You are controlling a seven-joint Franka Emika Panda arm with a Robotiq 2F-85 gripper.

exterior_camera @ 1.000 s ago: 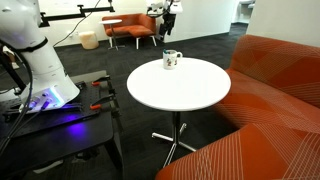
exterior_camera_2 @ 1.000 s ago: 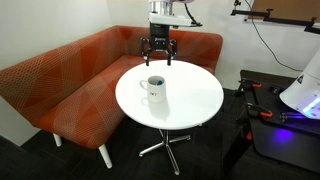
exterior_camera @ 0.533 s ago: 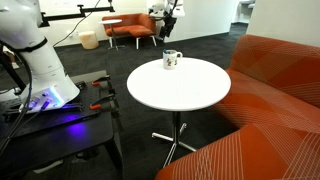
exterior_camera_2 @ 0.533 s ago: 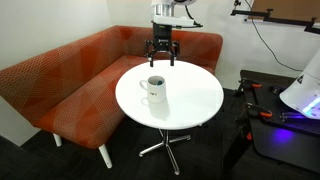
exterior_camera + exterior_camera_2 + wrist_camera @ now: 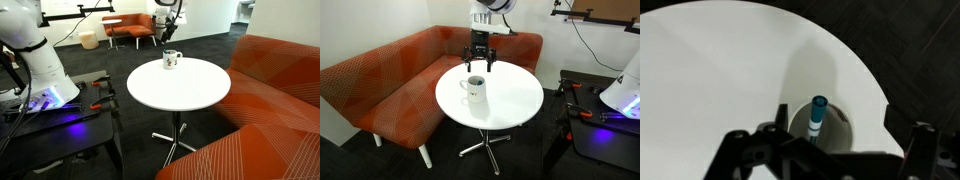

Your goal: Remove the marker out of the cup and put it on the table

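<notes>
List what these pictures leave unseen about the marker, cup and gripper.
- Marker: the wrist view shows only its top end; the rest is hidden inside the cup. It is too small to find in both exterior views.
- Cup: in the wrist view its lower part is covered by the gripper at the bottom edge, and no handle shows.
- Gripper: small and dark in an exterior view, so its finger spacing is unclear there.

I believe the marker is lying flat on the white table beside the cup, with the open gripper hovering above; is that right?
Not quite: the marker stands inside the cup, not on the table, as the wrist view shows. The open gripper does hover above.
</notes>
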